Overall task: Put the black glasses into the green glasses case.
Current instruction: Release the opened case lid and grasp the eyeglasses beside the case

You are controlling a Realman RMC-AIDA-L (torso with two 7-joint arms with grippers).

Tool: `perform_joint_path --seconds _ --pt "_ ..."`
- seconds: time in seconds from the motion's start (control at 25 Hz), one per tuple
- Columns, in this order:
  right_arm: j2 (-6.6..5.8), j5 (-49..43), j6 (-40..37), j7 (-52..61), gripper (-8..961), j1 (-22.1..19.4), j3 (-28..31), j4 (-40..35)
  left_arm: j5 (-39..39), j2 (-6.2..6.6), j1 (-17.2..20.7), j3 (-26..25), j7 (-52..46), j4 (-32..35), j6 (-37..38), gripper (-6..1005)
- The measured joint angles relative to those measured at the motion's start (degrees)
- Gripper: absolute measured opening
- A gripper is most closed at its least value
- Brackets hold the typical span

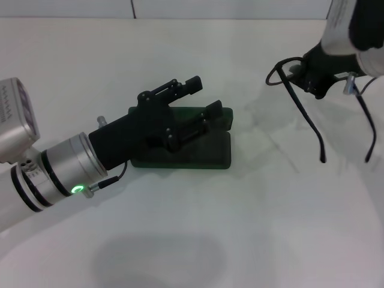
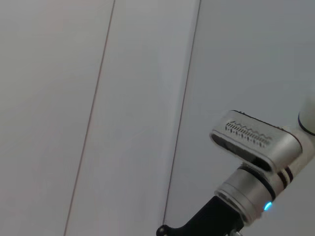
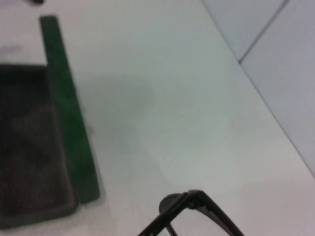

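In the right wrist view, green glasses case (image 3: 69, 123) lies open.

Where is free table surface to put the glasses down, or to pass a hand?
Bare table lies between the green case and the black glasses held by the right gripper, and along the near edge. It is crowded at the case, where the left gripper sits.

The thin black glasses (image 1: 300, 90) are hanging well to the right of the case (image 1: 204, 153), temples unfolded and drooping. The dark green case is lying open.
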Motion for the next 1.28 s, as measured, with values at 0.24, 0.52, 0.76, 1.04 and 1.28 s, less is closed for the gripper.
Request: perform_joint_path --seconds 0.24,0.52,0.76,1.04,1.28 --pt "-0.24 8.20 -1.11 0.76 107 -1.31 4.51 1.68 0.21 0.12 -0.01 0.01 -0.16 0.43 0.00 649" --pt "-0.08 0.11 -5.82 8.86 117 2.83 4.75 7.82 0.90 0.12 -0.19 0.01 -0.45 0.67 -0.01 650" --pt "0.04 -8.86 -13.95 16.09 146 8.44 4.46 10.01 1.55 0.12 -0.27 0.01 -0.54 0.69 -0.02 650" --pt "0.05 -13.48 -15.07 20.78 184 10.16 -0.02 8.77 2.23 0.06 -0.62 0.01 -0.54 0.68 -0.02 649" --pt "0.20 -14.63 -15.05 22.18 217 10.43 -2.99 8.77 2.38 -0.05 -0.71 0.01 -0.54 0.70 -0.02 649"
